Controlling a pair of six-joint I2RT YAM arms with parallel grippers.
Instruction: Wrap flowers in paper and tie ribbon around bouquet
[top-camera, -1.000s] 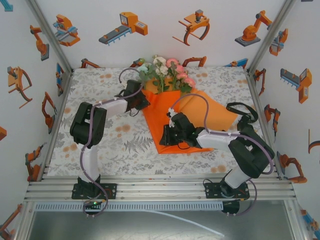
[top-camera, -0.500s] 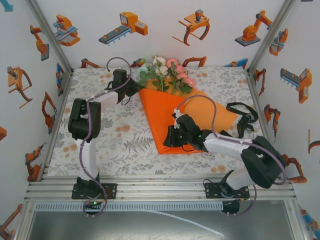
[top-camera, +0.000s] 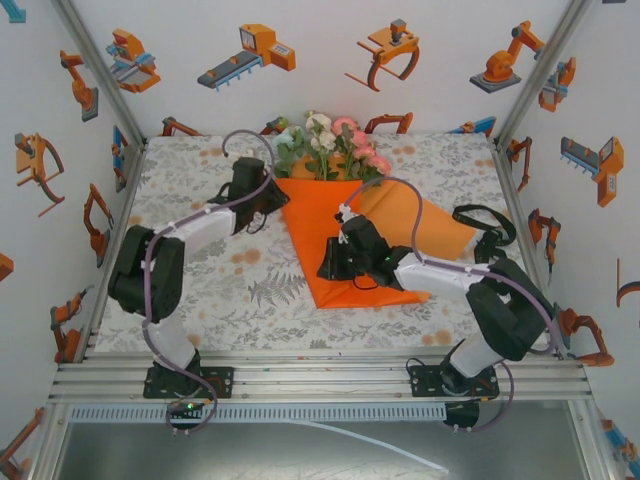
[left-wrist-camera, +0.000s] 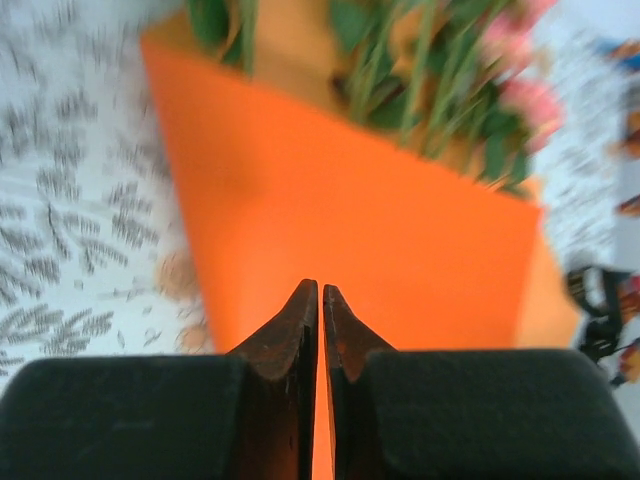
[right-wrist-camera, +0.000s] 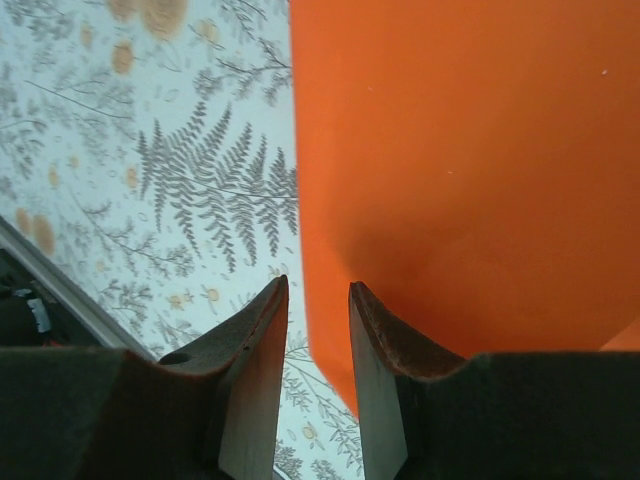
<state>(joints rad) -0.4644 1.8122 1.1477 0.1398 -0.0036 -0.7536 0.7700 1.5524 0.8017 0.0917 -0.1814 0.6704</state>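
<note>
Partway wrapped: one sheet of paper (top-camera: 308, 225) folded over one bunch of flowers (top-camera: 335, 140), mid-table.
Left gripper (left-wrist-camera: 320, 290), at the sheet's far-left corner: jaws almost together, with an orange sliver in the slit. That is the sheet below, not pinched paper. Right gripper (right-wrist-camera: 318, 287): part open astride the near-left edge, not closed on it. Stems are hidden under the fold, and the right arm covers the lower sheet. One black ribbon (top-camera: 485, 222) lies apart at right on the tablecloth (top-camera: 200, 290).
</note>
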